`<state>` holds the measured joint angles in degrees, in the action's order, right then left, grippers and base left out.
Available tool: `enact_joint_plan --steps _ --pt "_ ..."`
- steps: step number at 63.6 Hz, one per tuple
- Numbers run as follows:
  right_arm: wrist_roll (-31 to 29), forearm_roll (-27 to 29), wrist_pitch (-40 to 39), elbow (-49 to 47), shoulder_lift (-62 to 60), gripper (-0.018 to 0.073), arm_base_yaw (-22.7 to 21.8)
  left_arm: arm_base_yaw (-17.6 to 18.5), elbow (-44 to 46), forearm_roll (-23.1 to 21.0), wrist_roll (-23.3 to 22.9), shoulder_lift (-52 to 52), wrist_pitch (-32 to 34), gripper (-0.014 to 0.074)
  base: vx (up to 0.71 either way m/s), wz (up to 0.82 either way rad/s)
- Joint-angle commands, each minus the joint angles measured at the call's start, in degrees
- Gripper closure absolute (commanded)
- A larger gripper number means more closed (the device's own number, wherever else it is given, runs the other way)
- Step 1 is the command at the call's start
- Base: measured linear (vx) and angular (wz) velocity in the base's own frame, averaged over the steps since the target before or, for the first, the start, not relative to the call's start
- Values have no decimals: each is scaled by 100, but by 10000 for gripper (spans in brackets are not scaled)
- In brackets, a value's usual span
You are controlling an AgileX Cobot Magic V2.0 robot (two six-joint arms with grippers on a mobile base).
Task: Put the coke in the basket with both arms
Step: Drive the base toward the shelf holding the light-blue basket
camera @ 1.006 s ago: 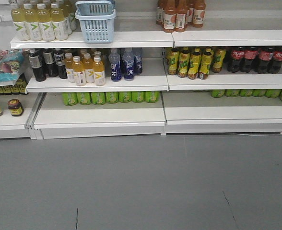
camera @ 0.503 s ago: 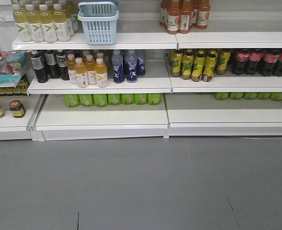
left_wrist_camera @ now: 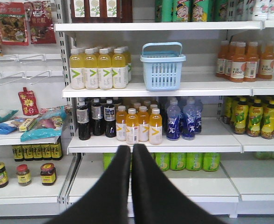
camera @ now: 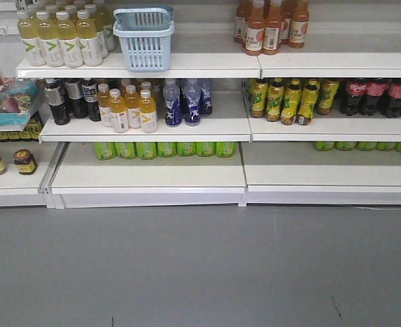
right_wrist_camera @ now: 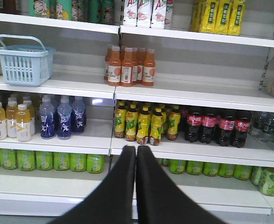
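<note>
Left gripper and right gripper are both holding fingers together. The basket is standing upright above them, apparently nearer the left; coke is showing.

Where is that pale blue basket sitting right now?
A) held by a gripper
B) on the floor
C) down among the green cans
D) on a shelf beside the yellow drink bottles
D: the basket stands on the shelf just right of the yellow drink bottles, with nothing gripping it.
</note>
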<state>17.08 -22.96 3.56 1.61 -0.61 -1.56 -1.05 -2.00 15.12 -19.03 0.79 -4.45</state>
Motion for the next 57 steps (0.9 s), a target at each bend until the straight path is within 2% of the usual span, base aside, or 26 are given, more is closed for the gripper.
enact_joint_plan --steps 1,57 --pt "-33 -62 -356 38 -73 564 -10 17 192 -45 -49 73 376 602 13 15" --pt "-33 -62 -356 38 -73 564 -10 17 192 -45 -49 73 376 602 18 4"
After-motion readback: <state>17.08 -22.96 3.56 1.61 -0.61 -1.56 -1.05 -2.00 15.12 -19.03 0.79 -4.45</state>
